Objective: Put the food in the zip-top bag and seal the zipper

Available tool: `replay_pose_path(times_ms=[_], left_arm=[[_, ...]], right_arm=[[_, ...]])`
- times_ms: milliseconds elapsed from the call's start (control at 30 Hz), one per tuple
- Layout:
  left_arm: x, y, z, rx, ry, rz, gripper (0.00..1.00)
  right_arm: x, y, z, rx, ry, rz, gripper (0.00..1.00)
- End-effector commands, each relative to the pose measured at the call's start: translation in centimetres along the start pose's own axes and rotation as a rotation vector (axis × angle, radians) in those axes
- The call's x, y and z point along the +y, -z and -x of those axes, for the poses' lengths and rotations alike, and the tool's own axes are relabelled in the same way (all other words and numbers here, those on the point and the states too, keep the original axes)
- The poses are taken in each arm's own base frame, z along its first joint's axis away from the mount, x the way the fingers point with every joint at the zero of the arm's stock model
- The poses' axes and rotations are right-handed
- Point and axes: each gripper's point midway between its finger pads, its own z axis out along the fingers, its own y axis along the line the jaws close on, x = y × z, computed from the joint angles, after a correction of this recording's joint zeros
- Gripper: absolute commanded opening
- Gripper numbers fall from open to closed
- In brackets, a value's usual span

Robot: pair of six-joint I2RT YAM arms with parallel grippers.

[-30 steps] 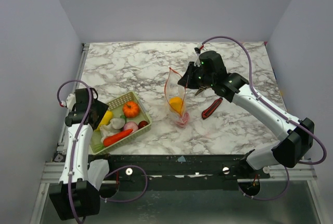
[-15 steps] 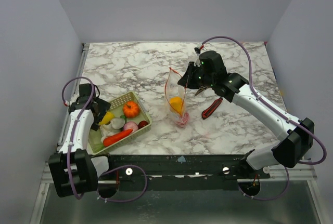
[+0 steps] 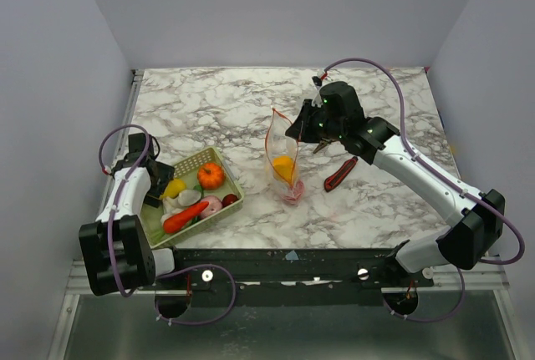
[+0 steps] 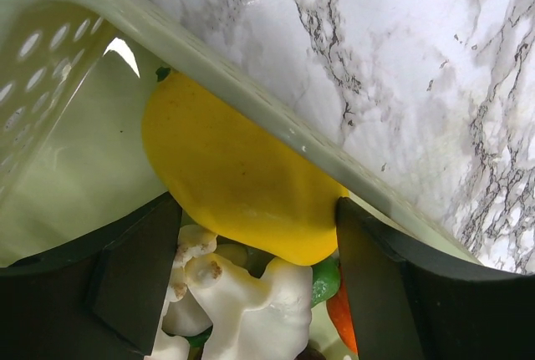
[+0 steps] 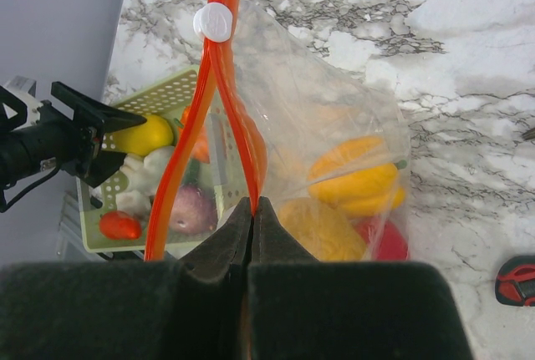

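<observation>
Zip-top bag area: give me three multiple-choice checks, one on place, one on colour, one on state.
1. Where is the utility knife? A inside the zip-top bag; B on the table, right of the bag; C on the table, left of the bag.
2. What colour is the slider on the zipper? A white; B blue; C black.
3. How is the right gripper? A open, clear of the bag; B shut on the zipper; C shut on the knife.
Answers: 1 B, it lies on the marble to the bag's right; 2 A, white against the red-orange strip; 3 B, its fingers are pressed together on the strip.
</observation>
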Motion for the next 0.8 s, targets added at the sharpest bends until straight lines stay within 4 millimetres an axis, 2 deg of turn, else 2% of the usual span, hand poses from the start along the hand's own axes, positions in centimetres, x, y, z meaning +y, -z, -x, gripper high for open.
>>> replay_pose_path(times_ms=[0,67,133,367,700,733,767], left_arm=[[1.5,-1.3,-1.9,0.066,0.017,0.045,0.6],[1.5,-1.1,-1.8,0.058,0.013,0.034,0.5],[1.5,-0.7,-1.6,0.05,-0.002,0.029,0.32],[0.6,1.0,-1.1,0.027,-0.032,-0.051,0.02],[-0.9,4.8,-0.6,-0.014,-0.057,-0.216,0.0],[-0.7,4.9,-0.6,-0.016,-0.051,-0.214,0.04],[-0.5,4.9,-0.6,-0.013,-0.04,-0.205,0.18]], right_arm=[[0.5,0.5,0.4,-0.01,0.02,0.02,0.0],[0.6,0.5,0.5,-0.014,0.02,0.019,0.0],[0.6,0.5,0.6,-0.016,0.019,0.02,0.0],[0.9,0.2,0.7,-0.01,0.016,0.033,0.0],[0.8,0.1,0.4,-0.009,0.011,0.033,0.0],[0.8,0.1,0.4,-0.007,0.011,0.036,0.0],[0.9,0.1,0.4,-0.009,0.01,0.039,0.0]])
